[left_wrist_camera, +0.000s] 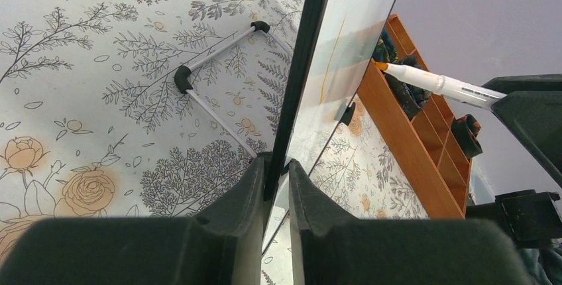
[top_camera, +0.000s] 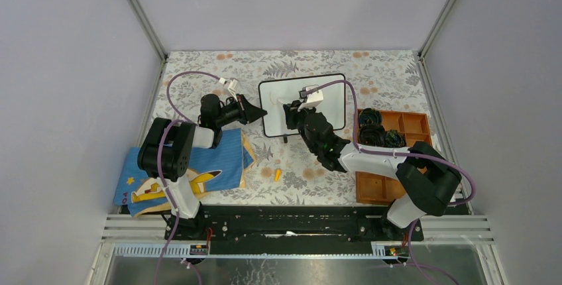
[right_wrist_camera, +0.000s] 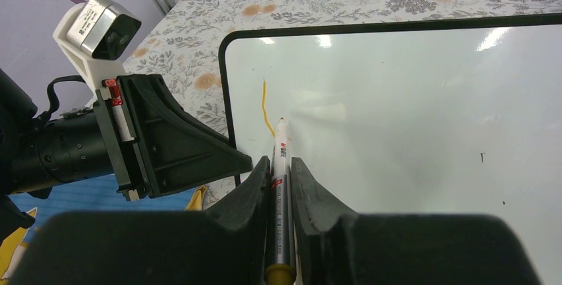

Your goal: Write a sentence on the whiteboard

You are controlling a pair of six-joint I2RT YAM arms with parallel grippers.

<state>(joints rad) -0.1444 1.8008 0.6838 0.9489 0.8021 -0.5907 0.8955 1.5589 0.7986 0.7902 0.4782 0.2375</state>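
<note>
Right gripper (right_wrist_camera: pixel 281 177) jaws clamped on an orange marker (right_wrist_camera: pixel 281 152), tip at a short orange stroke (right_wrist_camera: pixel 264 106) on the whiteboard (right_wrist_camera: pixel 411 113); left gripper (left_wrist_camera: pixel 277 175) jaws pinch its left edge on the counter (top_camera: pixel 318 185).

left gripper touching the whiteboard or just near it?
Touching. Left wrist view shows the left gripper clamped on the frame of the whiteboard, no gap either side.

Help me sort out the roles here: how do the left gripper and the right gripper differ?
The left gripper pinches the whiteboard by its black-framed edge; the right gripper pinches a marker. The left gripper comes at the board from its side; the right gripper points its marker across the white face, tip by a short orange stroke. Both are black, two-fingered and shut on something.
</note>
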